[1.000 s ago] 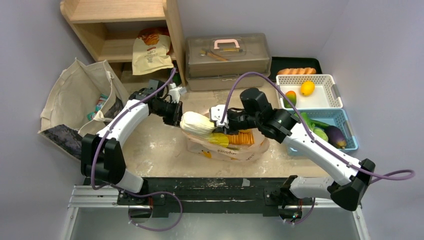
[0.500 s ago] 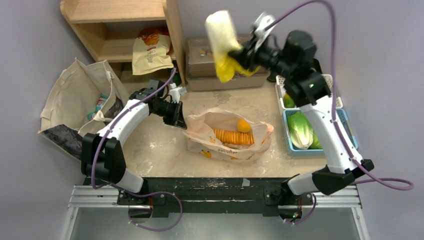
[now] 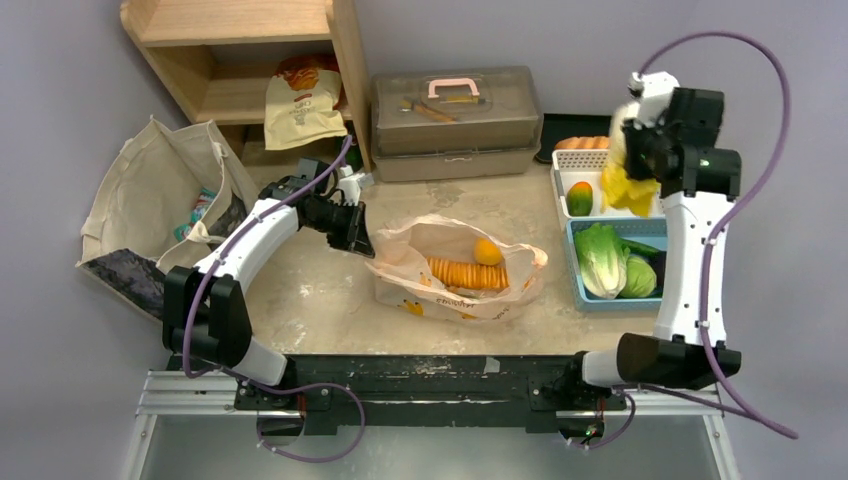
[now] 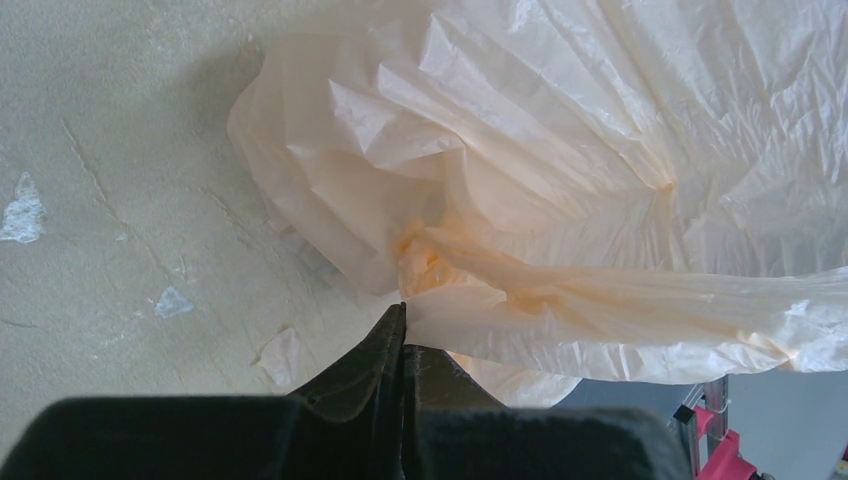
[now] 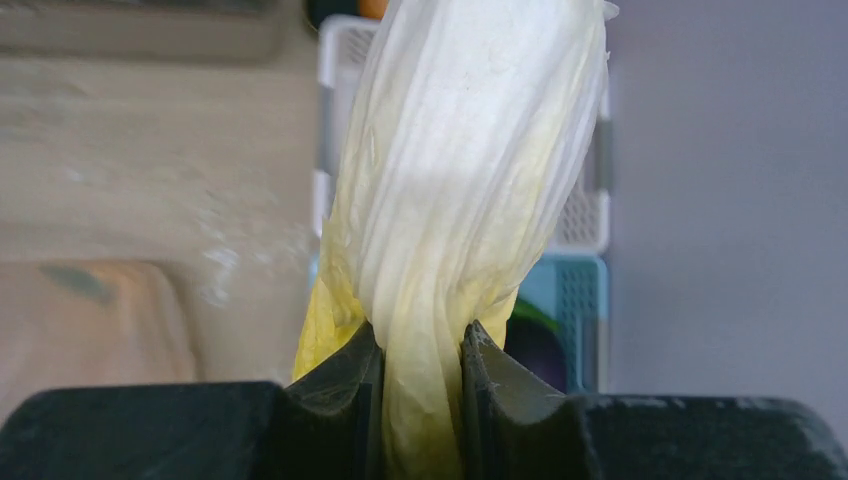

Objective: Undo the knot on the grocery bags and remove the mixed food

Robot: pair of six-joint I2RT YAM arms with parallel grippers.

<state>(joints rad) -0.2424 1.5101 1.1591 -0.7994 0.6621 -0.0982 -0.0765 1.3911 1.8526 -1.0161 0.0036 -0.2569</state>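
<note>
- Two sets of jaws, both closed: the left jaws pinch a crumpled fold of the grocery bag (image 4: 560, 150) at its left end.
- The right jaws clamp the long cabbage (image 5: 470, 180), held up in the air, beyond and well right of the bag.
- The bag lies open on the table (image 3: 310, 290), with a long stack of round orange crackers (image 3: 468, 273) and a round fruit (image 3: 487, 252) inside.

Around my scuffed beige table (image 3: 310, 290), pale lilac walls (image 3: 60, 120); wooden shelf (image 3: 235, 22) at its far-left corner.
</note>
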